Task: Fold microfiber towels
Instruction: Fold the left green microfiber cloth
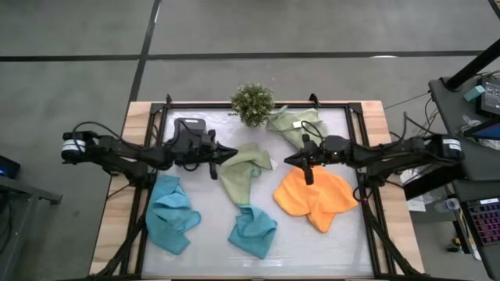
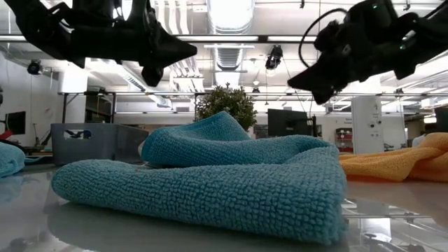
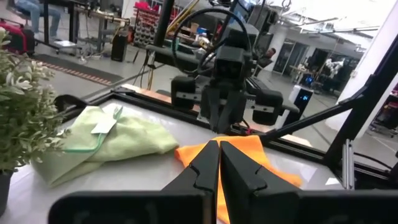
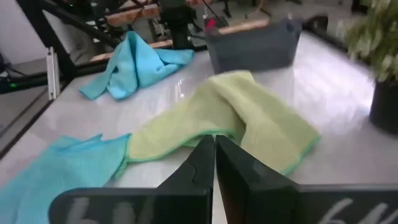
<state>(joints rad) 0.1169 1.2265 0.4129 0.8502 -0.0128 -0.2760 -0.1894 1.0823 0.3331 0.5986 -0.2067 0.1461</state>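
While both tools hang shut and empty above the desk [image 1: 344,234], I see the middle sage-green towel [image 1: 244,172] lying between the left tool [image 1: 231,153] and right tool [image 1: 289,160], the orange towel [image 1: 316,199] just under the right one, and the teal towels [image 1: 172,215] nearer the front edge.

Light comes from overhead: in the low view, bright ceiling fixtures [image 2: 227,14] burn nearly white and turn both arms into dark silhouettes. The glossy table [image 1: 344,234] mirrors that light, with pale glare streaks along its near edge in the low view and a soft sheen in the right wrist view. Shadows under the cloths are faint and diffuse. The high view is evenly lit but soft. The plant [image 4: 379,56] is blurred in the right wrist view, but that arm's own fingers are sharp.
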